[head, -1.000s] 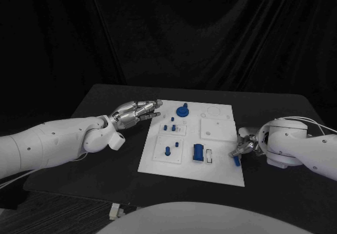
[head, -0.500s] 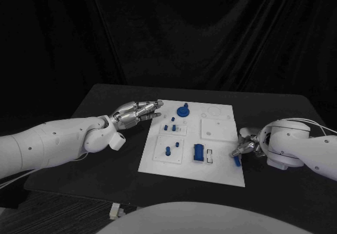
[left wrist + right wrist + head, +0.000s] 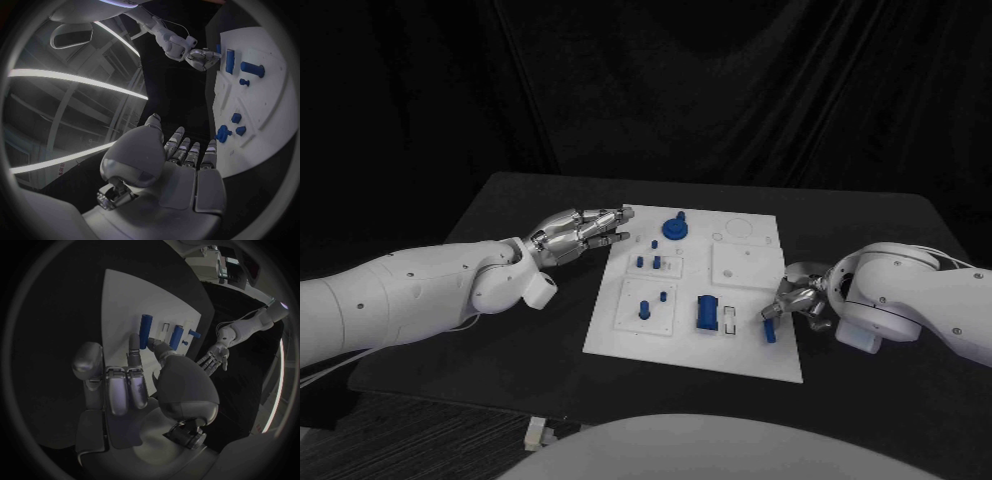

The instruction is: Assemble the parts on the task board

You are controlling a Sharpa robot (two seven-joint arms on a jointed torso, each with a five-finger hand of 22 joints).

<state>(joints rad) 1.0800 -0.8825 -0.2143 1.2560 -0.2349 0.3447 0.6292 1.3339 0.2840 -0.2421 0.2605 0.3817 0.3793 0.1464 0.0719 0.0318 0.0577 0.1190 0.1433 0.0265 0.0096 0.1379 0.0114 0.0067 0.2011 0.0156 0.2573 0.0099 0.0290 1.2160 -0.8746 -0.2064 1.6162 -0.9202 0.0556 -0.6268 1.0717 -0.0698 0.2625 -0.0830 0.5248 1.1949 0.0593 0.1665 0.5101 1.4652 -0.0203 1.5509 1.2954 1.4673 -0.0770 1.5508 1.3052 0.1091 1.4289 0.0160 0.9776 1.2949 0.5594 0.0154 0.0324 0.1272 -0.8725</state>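
We take the task board (image 3: 750, 352) as our landmark; it lies in the middle of the black counter (image 3: 516, 330). Nearest us, at the board's right edge, the right robot hand (image 3: 795, 300) pinches a blue cylindrical part (image 3: 770, 331) that hangs upright over the board's near right corner; in the right wrist view the same part (image 3: 145, 327) stands between its fingertips (image 3: 133, 343). Just inboard of it, a blue block (image 3: 707, 313) stands on the board beside an empty white rectangular slot. Toward the board's left side stand small blue pegs (image 3: 645, 307), with a further pair (image 3: 648, 261) behind them. At the board's far left corner we see the left robot hand (image 3: 580, 231), holding nothing, fingers stretched toward the board's edge and slightly apart. Near it, on the far part of the board, sits a round blue part (image 3: 675, 228).
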